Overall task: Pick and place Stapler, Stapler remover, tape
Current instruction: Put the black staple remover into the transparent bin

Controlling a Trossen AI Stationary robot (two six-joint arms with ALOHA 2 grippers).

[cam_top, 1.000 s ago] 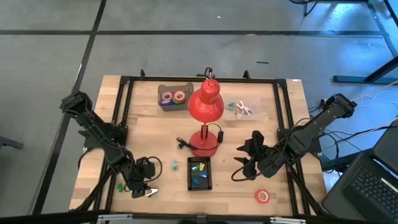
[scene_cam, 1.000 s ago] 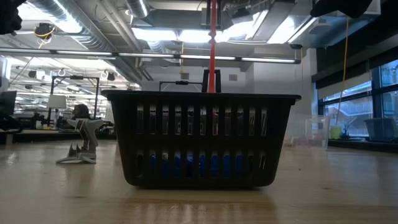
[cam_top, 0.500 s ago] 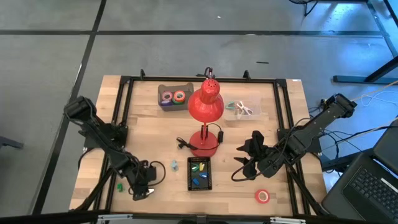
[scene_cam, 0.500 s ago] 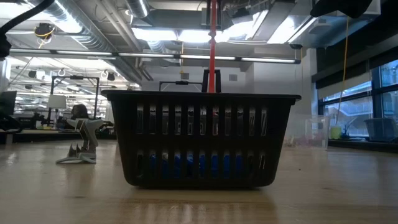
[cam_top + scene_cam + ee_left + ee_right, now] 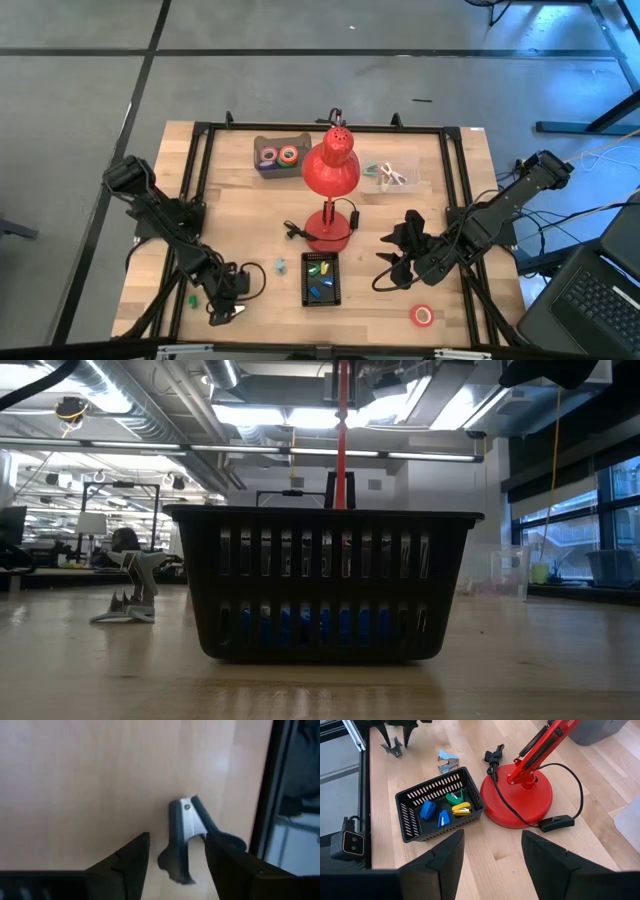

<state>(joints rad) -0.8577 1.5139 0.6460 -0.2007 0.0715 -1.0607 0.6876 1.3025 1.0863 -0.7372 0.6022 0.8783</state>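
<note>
Left gripper (image 5: 226, 308): low at the near-left corner of the table (image 5: 240, 200), fingers (image 5: 127, 862) spread to either side of a grey staple remover (image 5: 184, 837), not pressed against it in the left wrist view.
Staple remover: flat on the wood close to the black frame rail (image 5: 267, 785), between the left fingertips; in the low view it stands left of the basket (image 5: 322, 582).
Right gripper (image 5: 398, 252): hovers right of the lamp base (image 5: 328, 232), jaws apart, nothing between them.
Basket: small black slatted one, just in front of the lamp base; it holds blue, green and yellow staple removers (image 5: 451, 809).
Loose staple remover (image 5: 447, 761): pale blue, on the wood just beside the basket, on its left in the high view.
Red lamp (image 5: 331, 166): mid-table, shade tipped toward the far edge, cord and switch (image 5: 555, 823) trailing from the base.
Red tape roll (image 5: 422, 316): flat at the near-right edge, well apart from both grippers.
Grey tray (image 5: 281, 154): far side, left of the lamp shade, holds two tape rolls (image 5: 279, 155).
Clear container (image 5: 392, 174): right of the shade; contents too small to tell.
Green item (image 5: 192, 298): small, by the left rail, just beside the left gripper; cannot tell what it is.
</note>
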